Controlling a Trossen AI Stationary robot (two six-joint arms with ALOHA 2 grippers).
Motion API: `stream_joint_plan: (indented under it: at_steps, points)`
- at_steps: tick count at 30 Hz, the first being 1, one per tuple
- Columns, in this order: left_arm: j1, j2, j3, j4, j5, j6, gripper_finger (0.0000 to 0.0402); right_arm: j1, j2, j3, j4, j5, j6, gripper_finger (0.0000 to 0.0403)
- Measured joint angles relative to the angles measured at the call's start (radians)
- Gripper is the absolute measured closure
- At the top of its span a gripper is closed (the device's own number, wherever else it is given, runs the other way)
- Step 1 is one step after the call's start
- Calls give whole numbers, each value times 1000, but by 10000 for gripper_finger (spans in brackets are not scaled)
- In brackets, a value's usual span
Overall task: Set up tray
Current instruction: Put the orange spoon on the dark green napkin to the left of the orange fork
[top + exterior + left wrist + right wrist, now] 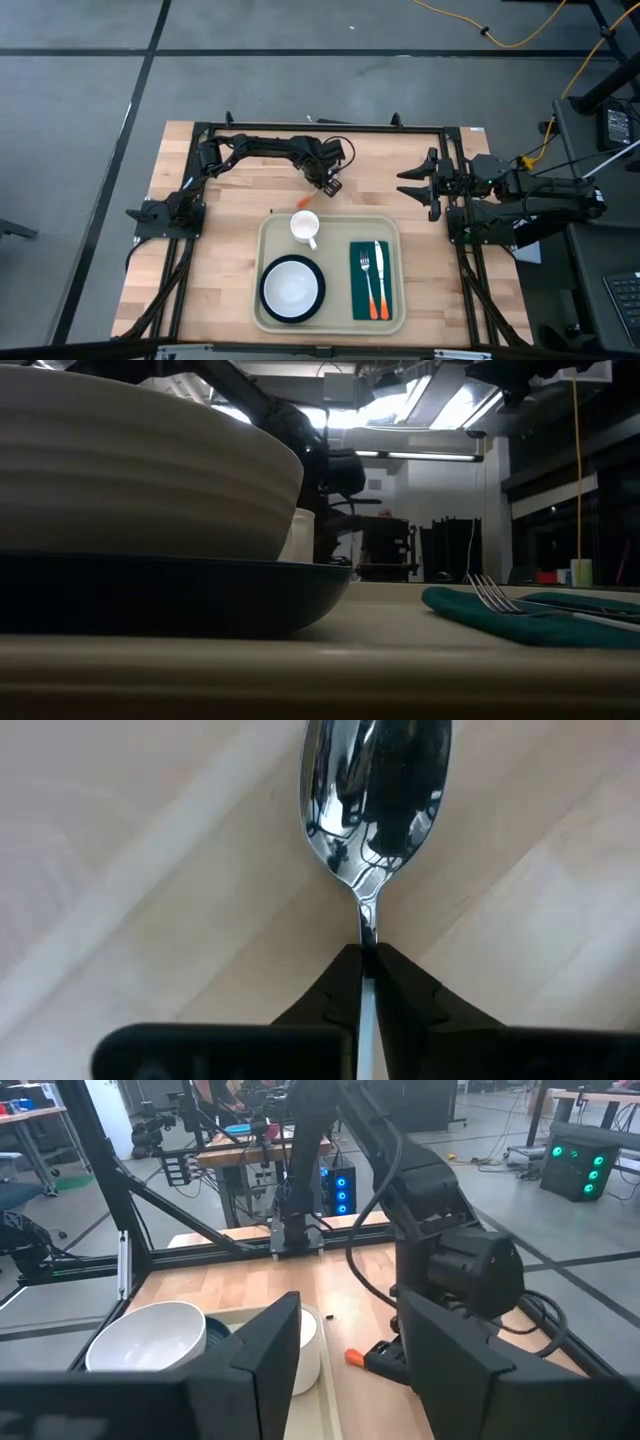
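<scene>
A spoon with a shiny bowl and an orange handle lies on the wooden table just beyond the far rim of the beige tray. My left gripper stands over it, pointing steeply down, and is shut on it. On the tray are a white mug, a white bowl on a dark plate, and a green napkin bearing a fork and a knife. My right gripper waits open at the table's right side, holding nothing. My left gripper pinches the spoon's thin neck, just behind the bowl, between its two fingertips. The fingers come from above, pointing steeply down, one on each side of the neck. The bowl reaches out past the fingertips over the wood; whether it is lifted clear does not show.
The black frame rails run along the table's far edge and both sides. Bare wood lies left of the tray and between the tray and the far rail. In the low view the bowl and plate fill the near left.
</scene>
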Motion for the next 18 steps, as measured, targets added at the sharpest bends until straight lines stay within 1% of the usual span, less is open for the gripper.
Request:
stream_joint_plan:
  at_steps: [4,10,16,18]
  points:
    - [-8,0,29,-9,-1,14,394,0,0,0,0,0,5,226]
    - [-33,-1,113,-59,2,44,395,0,0,0,-1,0,9,226]
    - [-42,-4,280,-192,-12,119,396,0,0,0,-26,1,73,226]
    - [-50,-4,345,-244,-33,147,396,0,0,0,-52,2,105,226]
